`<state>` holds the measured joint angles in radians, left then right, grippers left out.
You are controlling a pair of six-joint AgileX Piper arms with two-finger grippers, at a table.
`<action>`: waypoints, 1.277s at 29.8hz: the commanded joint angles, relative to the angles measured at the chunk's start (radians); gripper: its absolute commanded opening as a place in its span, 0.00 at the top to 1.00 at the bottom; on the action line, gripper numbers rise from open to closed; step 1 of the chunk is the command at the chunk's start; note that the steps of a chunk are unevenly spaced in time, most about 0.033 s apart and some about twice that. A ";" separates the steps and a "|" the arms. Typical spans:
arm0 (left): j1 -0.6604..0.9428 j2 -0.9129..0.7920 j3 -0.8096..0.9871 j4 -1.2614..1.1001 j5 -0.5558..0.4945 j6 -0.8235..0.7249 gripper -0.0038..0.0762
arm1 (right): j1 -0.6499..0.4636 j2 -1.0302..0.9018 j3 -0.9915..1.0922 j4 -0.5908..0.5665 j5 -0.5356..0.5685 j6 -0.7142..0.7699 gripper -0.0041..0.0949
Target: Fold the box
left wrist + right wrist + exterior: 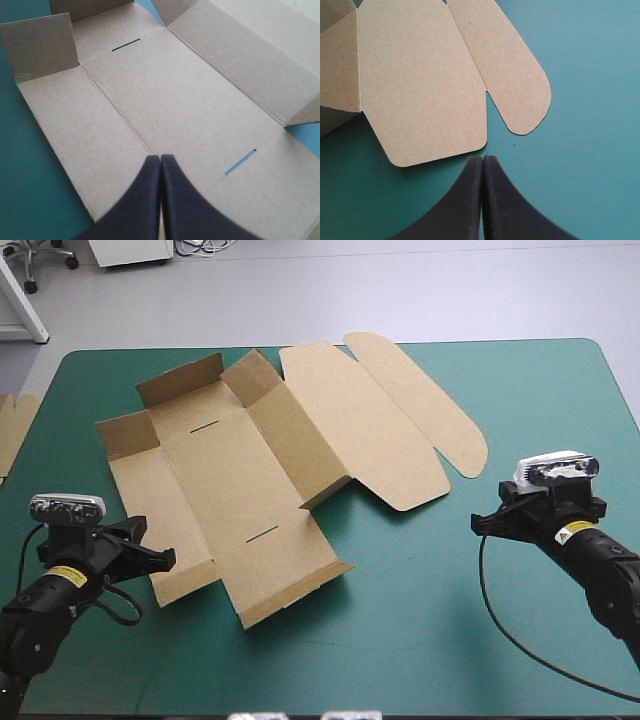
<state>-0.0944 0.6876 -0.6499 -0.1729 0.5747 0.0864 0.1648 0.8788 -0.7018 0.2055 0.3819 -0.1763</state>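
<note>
The brown box [260,470] lies as a mostly flat cut sheet across the table's middle and left. Some flaps stand partly raised at its far-left corners, and its lid with a rounded tab lies flat toward the right. My left gripper [160,558] hovers at the sheet's near-left corner, shut, with nothing held; in the left wrist view its tips [160,159] point over the box [190,100] floor near a slot. My right gripper [480,523] is shut and hangs over bare cover, right of the lid. In the right wrist view its tips [483,159] sit just short of the box [425,90] lid's edge.
More brown board [12,425] shows at the table's left edge. The teal-green cover [420,620] runs open along the near side and to the right of the box.
</note>
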 commanded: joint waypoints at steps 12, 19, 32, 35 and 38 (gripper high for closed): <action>0.029 0.147 -0.200 -0.075 -0.108 -0.177 0.94 | 0.000 -0.013 -0.029 0.006 -0.065 0.003 0.98; 0.285 0.261 -0.233 -0.458 -0.006 0.079 0.94 | 0.000 -0.013 -0.029 0.006 -0.065 0.003 0.98; 0.557 0.387 -0.212 -0.797 0.245 0.425 0.94 | 0.000 -0.013 -0.029 0.006 -0.054 0.003 0.98; 0.569 0.387 -0.187 -0.748 0.237 0.403 0.94 | 0.000 -0.013 -0.029 0.006 -0.052 0.003 0.98; 0.569 0.387 -0.138 -0.716 0.240 0.403 0.94 | 0.000 -0.013 -0.029 0.006 -0.052 0.008 0.98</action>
<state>0.4729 1.0875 -0.7997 -0.8767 0.8276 0.4976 0.1648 0.8788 -0.7018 0.2055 0.3866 -0.1704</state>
